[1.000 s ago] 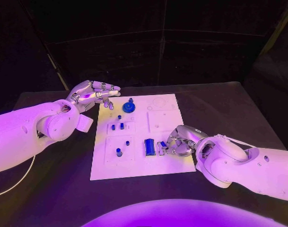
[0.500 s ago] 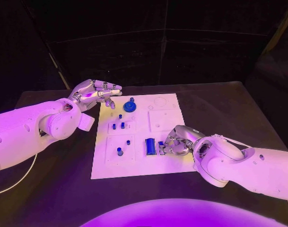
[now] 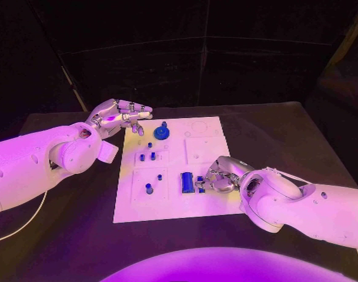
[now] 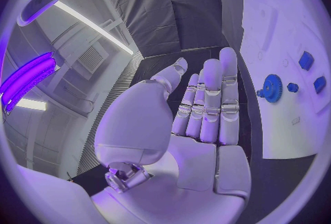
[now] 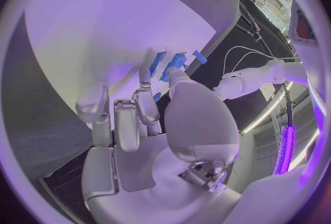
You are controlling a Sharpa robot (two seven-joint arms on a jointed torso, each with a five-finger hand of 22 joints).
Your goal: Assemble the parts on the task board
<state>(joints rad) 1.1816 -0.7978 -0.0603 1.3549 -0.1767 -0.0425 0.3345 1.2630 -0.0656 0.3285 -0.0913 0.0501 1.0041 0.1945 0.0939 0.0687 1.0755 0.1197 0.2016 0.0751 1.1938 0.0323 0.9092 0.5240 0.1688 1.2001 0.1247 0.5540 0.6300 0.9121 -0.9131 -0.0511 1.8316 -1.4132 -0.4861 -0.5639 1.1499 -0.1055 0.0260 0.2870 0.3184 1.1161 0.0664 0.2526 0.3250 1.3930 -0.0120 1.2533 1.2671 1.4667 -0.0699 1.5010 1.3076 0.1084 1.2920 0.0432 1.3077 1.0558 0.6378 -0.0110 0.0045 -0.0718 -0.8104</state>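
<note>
The white task board (image 3: 204, 150) lies in the middle of the table. At its near right part my right hand (image 3: 218, 175) has its fingers curled in, and its fingertips are over a small blue part (image 3: 201, 183) just right of a long blue block (image 3: 186, 181). The right wrist view has the thumb and a finger apart at blue pieces (image 5: 172, 64). My left hand (image 3: 119, 116) hovers over the board's far left corner, fingers apart and holding nothing; its flat palm (image 4: 200, 141) faces a blue gear (image 4: 272, 88). That blue gear (image 3: 161, 132) stands near the board's far edge.
Small blue parts (image 3: 147, 156) stand in the board's left column, with two more (image 3: 149, 189) nearer me. Beyond the gear, the left wrist view has several small blue pieces (image 4: 306, 60). Black table (image 3: 280, 135) surrounds the board on all sides.
My right hand has crept slightly left toward the long blue block, with the small blue part at its fingertips. The left hand has barely moved.
</note>
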